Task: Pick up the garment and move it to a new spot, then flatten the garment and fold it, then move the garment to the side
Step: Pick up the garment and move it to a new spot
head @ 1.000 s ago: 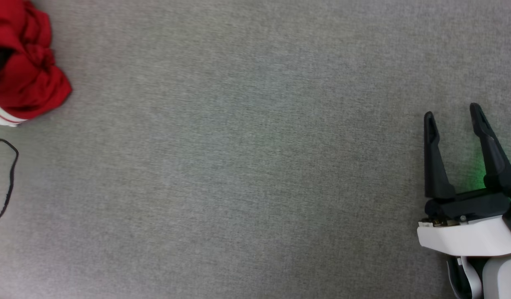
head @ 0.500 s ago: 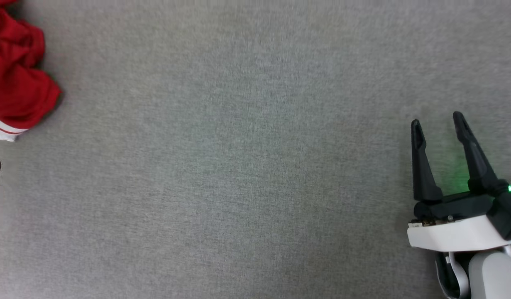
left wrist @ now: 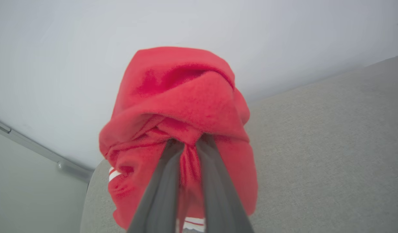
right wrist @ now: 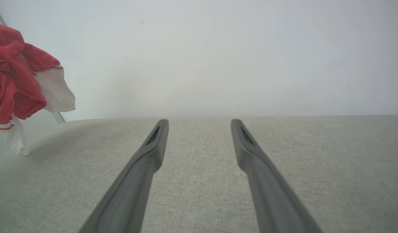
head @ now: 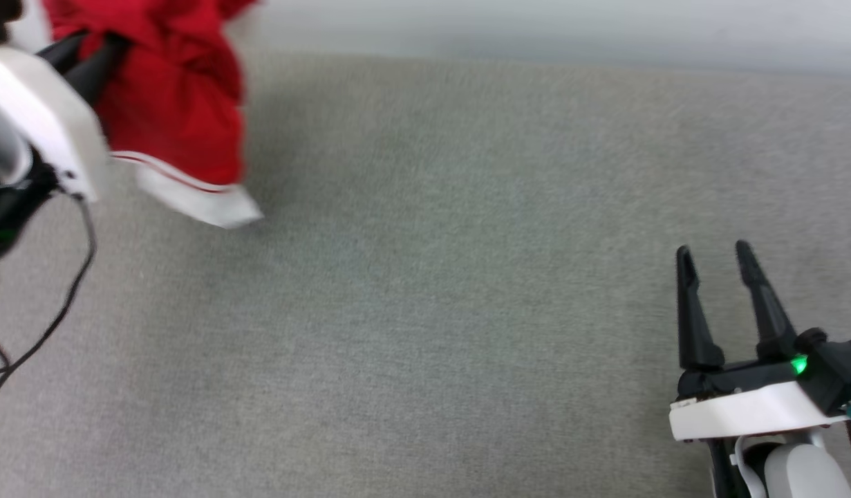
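Lifted since a second ago: red jersey shirt (head: 183, 104) with white striped sleeve hangs over grey fabric surface (head: 425, 311), left gripper (left wrist: 189, 145) clamped on it; right gripper (head: 713, 249) spread, empty.

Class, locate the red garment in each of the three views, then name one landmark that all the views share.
Head view: garment at upper left.
Left wrist view: garment at centre, clamped in the left gripper.
Right wrist view: garment at far left, hanging.
Shared landmark: the grey fabric surface.
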Available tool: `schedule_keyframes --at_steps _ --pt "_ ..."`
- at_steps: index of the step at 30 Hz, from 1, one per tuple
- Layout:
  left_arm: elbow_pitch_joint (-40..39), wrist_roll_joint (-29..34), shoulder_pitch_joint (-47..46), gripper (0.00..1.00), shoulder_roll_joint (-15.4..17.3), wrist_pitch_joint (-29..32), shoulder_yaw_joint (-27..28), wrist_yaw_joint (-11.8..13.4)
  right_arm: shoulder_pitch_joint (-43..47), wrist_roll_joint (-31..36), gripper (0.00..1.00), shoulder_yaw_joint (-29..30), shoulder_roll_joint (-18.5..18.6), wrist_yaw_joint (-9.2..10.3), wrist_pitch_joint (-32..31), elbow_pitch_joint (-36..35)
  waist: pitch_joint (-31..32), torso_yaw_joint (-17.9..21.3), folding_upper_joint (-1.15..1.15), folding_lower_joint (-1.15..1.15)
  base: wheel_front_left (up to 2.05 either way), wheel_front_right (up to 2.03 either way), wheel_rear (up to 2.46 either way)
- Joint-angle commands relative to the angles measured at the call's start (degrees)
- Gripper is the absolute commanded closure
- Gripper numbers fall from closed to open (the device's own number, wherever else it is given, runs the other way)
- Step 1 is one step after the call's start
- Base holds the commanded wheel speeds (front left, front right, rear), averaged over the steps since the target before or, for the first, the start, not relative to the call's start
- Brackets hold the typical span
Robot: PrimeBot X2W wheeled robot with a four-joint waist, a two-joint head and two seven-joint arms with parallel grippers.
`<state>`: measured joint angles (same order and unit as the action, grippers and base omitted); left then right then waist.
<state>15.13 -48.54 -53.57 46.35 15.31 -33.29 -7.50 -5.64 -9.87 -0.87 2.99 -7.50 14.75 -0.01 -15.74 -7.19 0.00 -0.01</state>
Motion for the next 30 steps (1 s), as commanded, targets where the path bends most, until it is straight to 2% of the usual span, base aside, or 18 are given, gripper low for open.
schedule_keyframes --at_steps 1,8,15,19,26,27,28,29,30 --pt "-0.9 0.4 -0.7 1.0 -0.7 -0.4 -0.6 0.1 0.6 -0.3 0.0 -0.2 -0.2 0.02 0.4 0.2 3.0 1.9 0.0 0.01 0.0 0.0 0.0" --pt "-9.1 3.7 -1.4 1.0 -3.4 -0.7 -6.9 0.1 1.1 -2.2 0.0 0.5 -0.2 0.02 0.4 0.4 5.2 6.6 0.0 0.01 0.0 0.0 0.0" --pt "-11.8 7.4 -1.3 1.0 -7.5 -4.1 -14.9 0.1 1.2 -3.9 0.0 1.1 -0.2 0.02 0.4 -0.2 5.0 12.1 0.0 0.01 0.0 0.0 0.0" --pt "-10.8 7.0 1.3 1.0 -12.1 -7.3 -22.2 0.1 1.4 -4.7 0.0 1.6 -0.2 0.02 0.4 -0.4 4.6 14.3 0.0 0.01 0.0 0.0 0.0" --pt "-3.0 4.3 7.6 1.0 -23.7 -13.2 -33.1 0.1 1.2 -4.4 0.0 1.9 -0.2 0.02 0.4 -0.1 4.9 16.0 0.0 0.01 0.0 0.0 0.0" --pt "-1.7 4.4 8.2 0.68 -25.2 -13.9 -34.5 0.1 1.2 -4.3 0.0 1.9 -0.2 0.02 0.4 0.0 5.0 16.0 0.0 0.01 0.0 0.0 0.0" --pt "-0.2 4.4 8.7 0.27 -26.5 -14.7 -35.5 0.1 1.1 -4.1 0.0 1.9 -0.2 0.02 0.4 0.0 5.0 15.9 0.0 0.01 0.0 0.0 0.0" --pt "1.4 3.6 9.8 0.0 -27.8 -14.8 -36.5 0.1 1.0 -4.0 0.0 1.8 -0.2 0.02 0.4 -0.1 5.2 15.8 0.0 0.01 0.0 0.0 0.0" --pt "2.5 3.8 10.2 0.0 -28.8 -15.4 -37.3 0.1 1.0 -3.9 0.0 1.8 -0.2 0.02 0.4 -0.1 5.3 15.5 0.0 0.01 0.0 0.0 0.0"
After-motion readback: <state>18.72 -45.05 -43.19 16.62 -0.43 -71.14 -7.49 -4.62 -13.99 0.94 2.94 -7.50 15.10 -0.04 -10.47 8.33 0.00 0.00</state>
